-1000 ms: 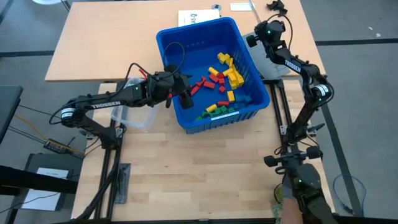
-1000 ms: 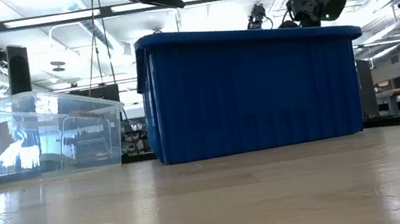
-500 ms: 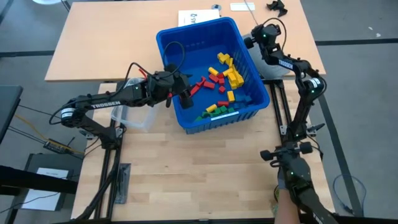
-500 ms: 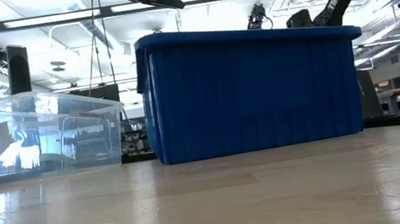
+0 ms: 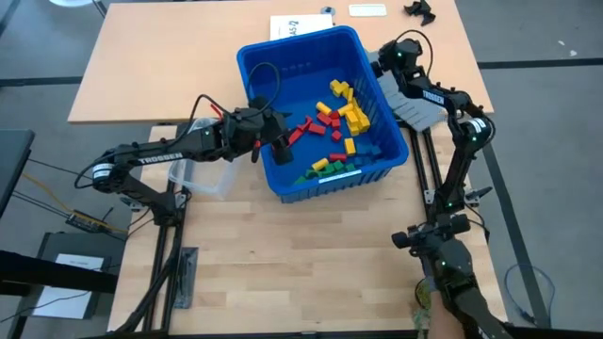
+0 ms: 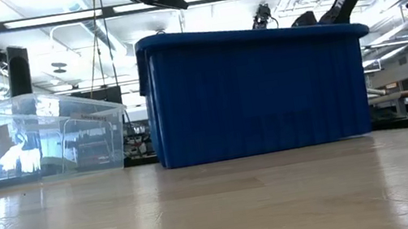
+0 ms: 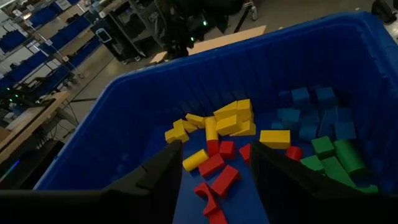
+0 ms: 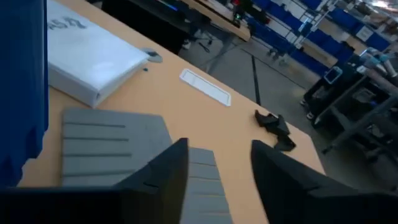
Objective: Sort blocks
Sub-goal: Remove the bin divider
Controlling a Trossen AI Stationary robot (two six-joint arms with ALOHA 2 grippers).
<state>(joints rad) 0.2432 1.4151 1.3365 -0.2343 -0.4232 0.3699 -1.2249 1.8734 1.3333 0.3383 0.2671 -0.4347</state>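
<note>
The left gripper (image 7: 214, 177) hung with fingers parted and empty over the blocks (image 5: 337, 127) heaped in the blue bin (image 5: 273, 56). The right gripper (image 8: 214, 165), also parted and empty, hovered outside it over the bench (image 5: 170, 56). If lowered, the left fingers risked pinching several crowded red blocks or scattering them.

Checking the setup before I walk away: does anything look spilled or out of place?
Nothing stands out. All visible blocks lie inside the blue bin, none on the table. The clear tub stands upright beside the bin. The left gripper hangs over the bin, fingers open and empty.
</note>
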